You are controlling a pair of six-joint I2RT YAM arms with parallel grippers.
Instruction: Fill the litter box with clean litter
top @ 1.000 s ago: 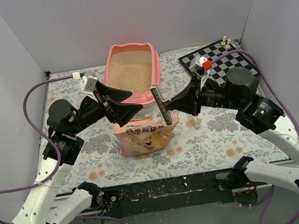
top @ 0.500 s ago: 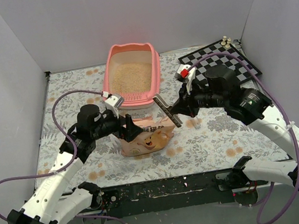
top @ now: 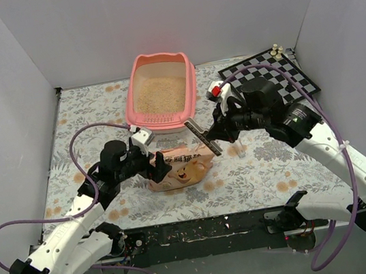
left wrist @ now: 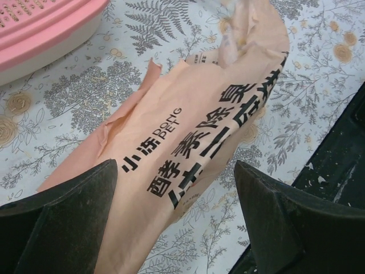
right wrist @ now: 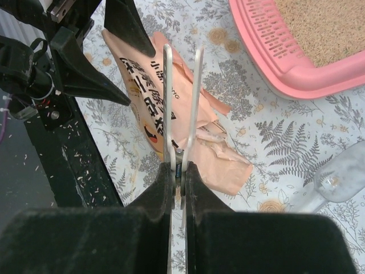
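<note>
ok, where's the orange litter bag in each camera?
Top external: orange bag lies at centre, just nearer than the litter box.
Left wrist: bag runs diagonally through the middle.
Right wrist: bag sits left of centre, behind the white clip.
Shared landmark: litter box, top left in left wrist, top right in right wrist.

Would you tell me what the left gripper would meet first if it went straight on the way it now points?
Probably the orange-tan printed plastic bag, which lies straight ahead between the fingers of the open left gripper; how far off it is, the wrist view does not show.
</note>
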